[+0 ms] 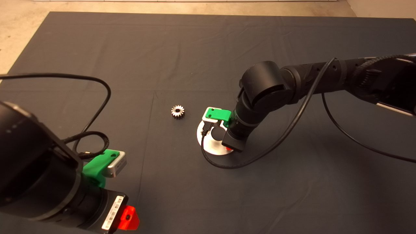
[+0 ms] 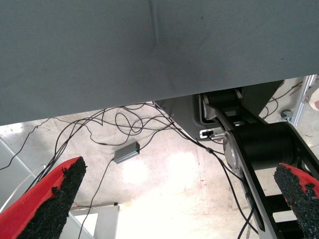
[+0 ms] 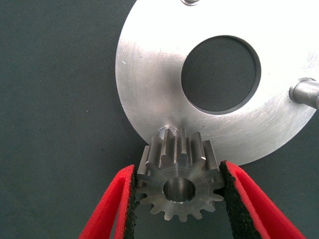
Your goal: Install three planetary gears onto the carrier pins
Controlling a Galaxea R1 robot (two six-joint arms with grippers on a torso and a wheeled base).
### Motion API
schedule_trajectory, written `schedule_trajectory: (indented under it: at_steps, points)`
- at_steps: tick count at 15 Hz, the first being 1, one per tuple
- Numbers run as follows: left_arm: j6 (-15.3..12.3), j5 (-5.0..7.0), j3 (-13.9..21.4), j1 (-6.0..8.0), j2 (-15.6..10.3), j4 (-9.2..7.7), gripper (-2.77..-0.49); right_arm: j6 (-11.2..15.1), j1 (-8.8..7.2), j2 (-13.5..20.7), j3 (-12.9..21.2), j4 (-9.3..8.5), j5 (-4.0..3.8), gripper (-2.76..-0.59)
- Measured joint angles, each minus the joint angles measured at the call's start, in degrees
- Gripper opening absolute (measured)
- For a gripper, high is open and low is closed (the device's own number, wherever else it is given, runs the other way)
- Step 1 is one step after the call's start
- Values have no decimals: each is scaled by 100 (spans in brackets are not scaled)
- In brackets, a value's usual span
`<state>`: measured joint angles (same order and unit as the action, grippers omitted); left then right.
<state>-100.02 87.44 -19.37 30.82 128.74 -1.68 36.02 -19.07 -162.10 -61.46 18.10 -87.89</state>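
Note:
My right gripper point(image 3: 178, 191) is shut on a dark-silver planetary gear point(image 3: 177, 181) and holds it just above the edge of the silvery round disc point(image 3: 149, 74), over the mat's middle point(image 1: 227, 148). One carrier pin point(image 3: 167, 131) peeks out right behind the gear. A second pin point(image 3: 305, 92) stands at the disc's side and a third point(image 3: 191, 2) at its far edge. In the head view the disc point(image 1: 205, 140) is partly hidden by the right arm. A second gear point(image 1: 177, 111) lies on the mat beside the disc. My left gripper point(image 2: 184, 199) is open and parked at the lower left.
The right arm's black cable point(image 1: 227, 164) loops above the mat in front of the disc. The left wrist view looks past the mat's edge point(image 2: 149, 99) at a floor with cables and a small grey box point(image 2: 126, 152).

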Motion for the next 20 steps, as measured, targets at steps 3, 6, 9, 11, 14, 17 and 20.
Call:
schedule_trajectory:
  at_steps: [3,6,9,11,14,17,20]
  points:
    - [0,2,0,0,-2,0,-51,0,0,-39,-50,-5,13,-231]
    - [-2,-1,0,0,0,0,-51,0,-1,-48,-99,-6,9,-230]
    - [0,2,0,0,-2,0,-51,-1,0,-77,-107,-6,5,-230]
    - [-2,2,0,0,-2,0,-51,0,0,-80,-110,-6,7,-230]
    - [0,-1,0,0,-2,0,-51,0,0,-80,-113,-6,5,-231]
    - [0,-1,0,0,-2,0,-51,0,0,-94,-117,-6,11,-231]
    - [0,-1,0,0,-2,0,-51,0,0,-94,-118,-6,7,-231]
